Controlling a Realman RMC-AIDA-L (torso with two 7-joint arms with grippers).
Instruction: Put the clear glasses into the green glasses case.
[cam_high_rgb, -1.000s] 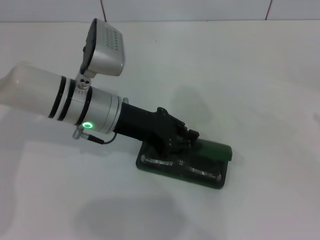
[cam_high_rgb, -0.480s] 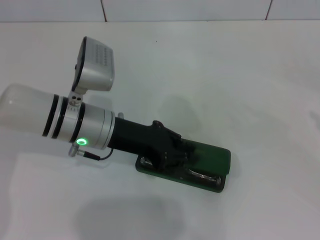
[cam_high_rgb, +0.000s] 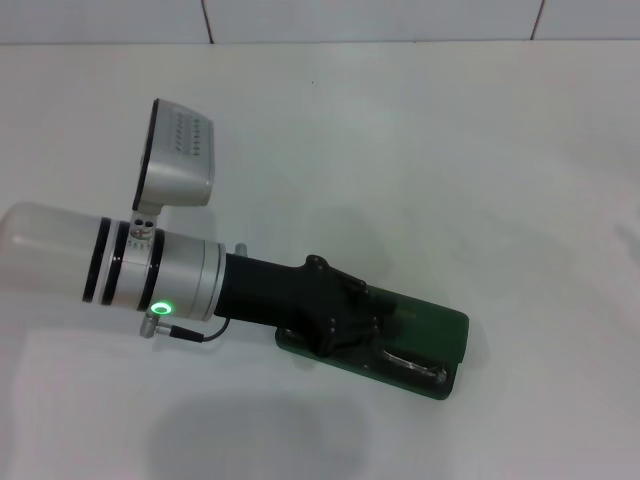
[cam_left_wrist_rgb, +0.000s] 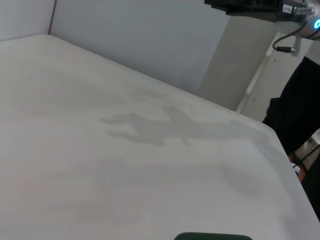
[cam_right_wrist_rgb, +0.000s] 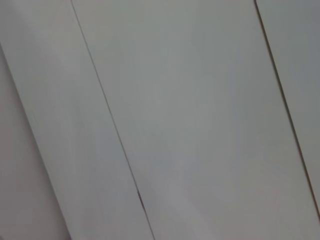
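The green glasses case (cam_high_rgb: 432, 328) lies on the white table right of centre in the head view, its lid tipped low over the base. The clear glasses (cam_high_rgb: 412, 362) lie inside the base, showing only as pale glints along the near rim. My left gripper (cam_high_rgb: 352, 322) reaches in from the left and rests on the case's left half, against the lid. Its black fingers merge with the dark case. A sliver of the case (cam_left_wrist_rgb: 212, 236) shows in the left wrist view. My right arm shows at the top right of the left wrist view.
The white table (cam_high_rgb: 420, 150) runs back to a tiled wall. In the left wrist view, the table's far edge meets a pale wall and a dark part of the robot's body (cam_left_wrist_rgb: 300, 110). The right wrist view shows only pale wall panels.
My left arm has moved toward the near edge. The case's lid has dropped from standing up behind the base to lying low over it, and the case has shifted slightly right.
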